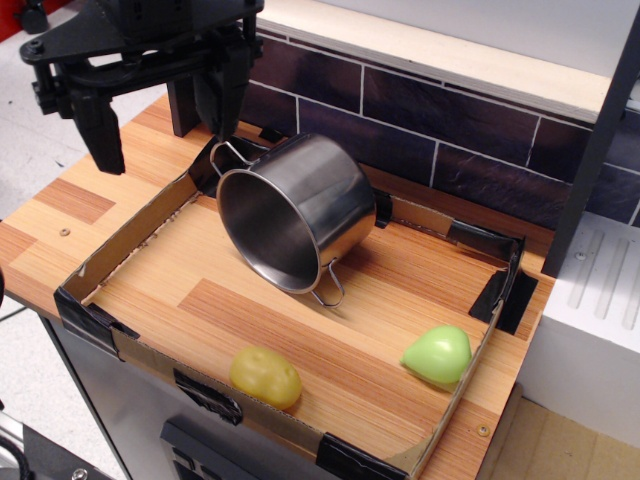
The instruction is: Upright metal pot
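Observation:
The metal pot (300, 205) is a shiny steel cylinder lying tipped on its side in the back half of the cardboard-edged tray (150, 355). Its open mouth faces front-left. One wire loop handle (329, 288) rests low at the rim near the wood floor, and the other (226, 153) sticks up at the rim's top left. My black gripper (160, 118) hangs above the tray's back-left corner, jaws wide open and empty. Its right fingertip (220, 112) is just above the upper handle, and whether it touches is unclear. Its left fingertip (104, 140) is outside the tray's wall.
A yellow toy food (265, 376) lies at the tray's front edge and a green toy food (438, 354) at its front right. A dark tiled wall (450, 130) runs behind. A white unit (595, 300) stands to the right.

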You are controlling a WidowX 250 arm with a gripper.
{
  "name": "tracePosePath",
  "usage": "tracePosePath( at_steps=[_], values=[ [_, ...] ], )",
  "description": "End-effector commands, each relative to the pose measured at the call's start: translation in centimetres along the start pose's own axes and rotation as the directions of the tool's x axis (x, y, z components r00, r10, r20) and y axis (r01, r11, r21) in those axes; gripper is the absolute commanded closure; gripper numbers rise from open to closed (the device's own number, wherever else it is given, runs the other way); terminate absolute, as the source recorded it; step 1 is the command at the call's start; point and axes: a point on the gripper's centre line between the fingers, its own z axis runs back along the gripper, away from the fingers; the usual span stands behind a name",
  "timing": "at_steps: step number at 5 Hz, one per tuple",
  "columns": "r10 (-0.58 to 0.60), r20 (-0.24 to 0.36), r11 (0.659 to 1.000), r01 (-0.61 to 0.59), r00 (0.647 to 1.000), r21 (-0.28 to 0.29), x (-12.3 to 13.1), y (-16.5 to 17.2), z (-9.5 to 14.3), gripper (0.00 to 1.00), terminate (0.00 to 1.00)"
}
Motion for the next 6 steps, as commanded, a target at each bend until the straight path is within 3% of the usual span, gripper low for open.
tracePosePath(
  at_steps=[1,3,4,5,6],
  values=[
    [0.000,0.000,1.000,0.000,1.000,0.000,0.0,0.0,0.0,0.00,0.00],
    [0.186,0.031,0.981,-0.184,0.982,-0.053,2.7,-2.3,1.0,0.00,0.00],
    [0.323,0.077,0.945,-0.317,0.943,-0.085,4.3,-3.1,1.0,0.00,0.00],
    [0.404,0.132,0.914,-0.405,0.905,-0.021,5.4,-3.7,0.7,0.00,0.00],
    [0.455,0.180,0.887,-0.462,0.872,-0.002,6.5,-4.6,-0.1,0.00,0.00]
  ],
)
